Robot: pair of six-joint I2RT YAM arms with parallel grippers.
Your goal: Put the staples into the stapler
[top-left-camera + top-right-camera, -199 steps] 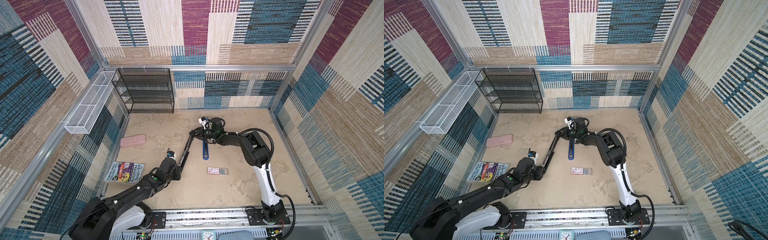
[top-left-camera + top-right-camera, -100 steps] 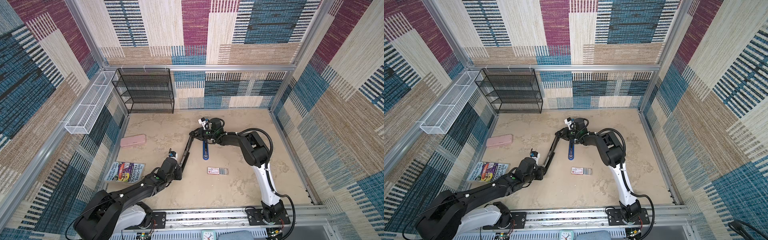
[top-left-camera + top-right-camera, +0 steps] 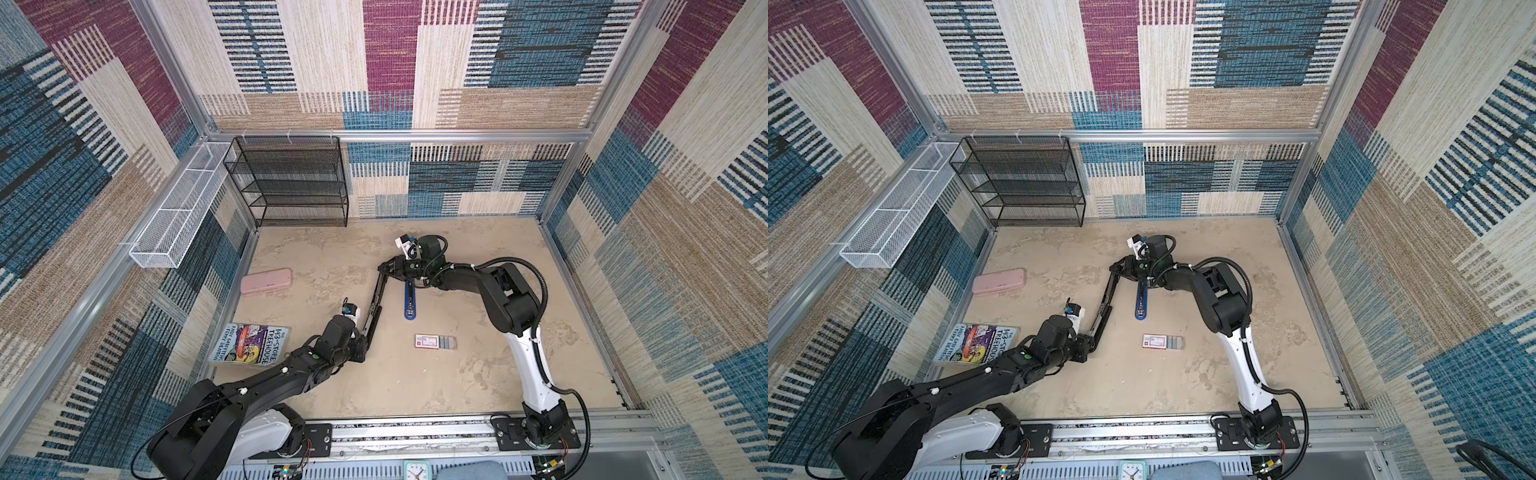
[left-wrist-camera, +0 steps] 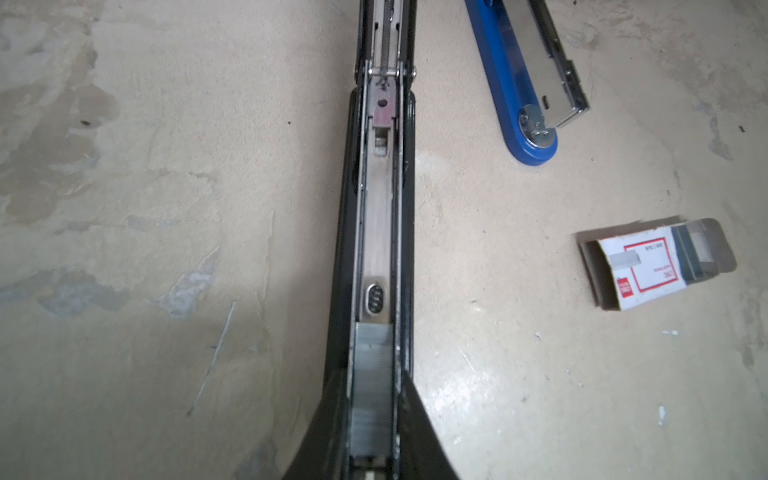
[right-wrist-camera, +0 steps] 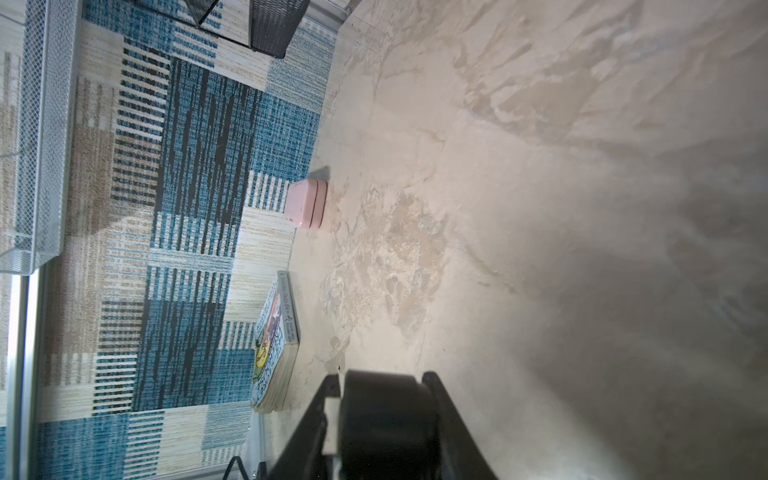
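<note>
Staples (image 4: 372, 386) already sit in open stapler (image 4: 376, 216) channel; closing it remains. Left fingers (image 4: 415, 440) pinch stapler's tip, right fingers (image 5: 451, 424) its hinge end.

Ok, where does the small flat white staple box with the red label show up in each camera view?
In a top view: the small flat white box with the red label lies on the floor, right of centre, below the long blue stapler base.
In a top view: again below that base, at.
Left wrist view: on the floor, apart from the base's rounded end.
Right wrist view: not in it.
Shared landmark: the blue base.
</note>
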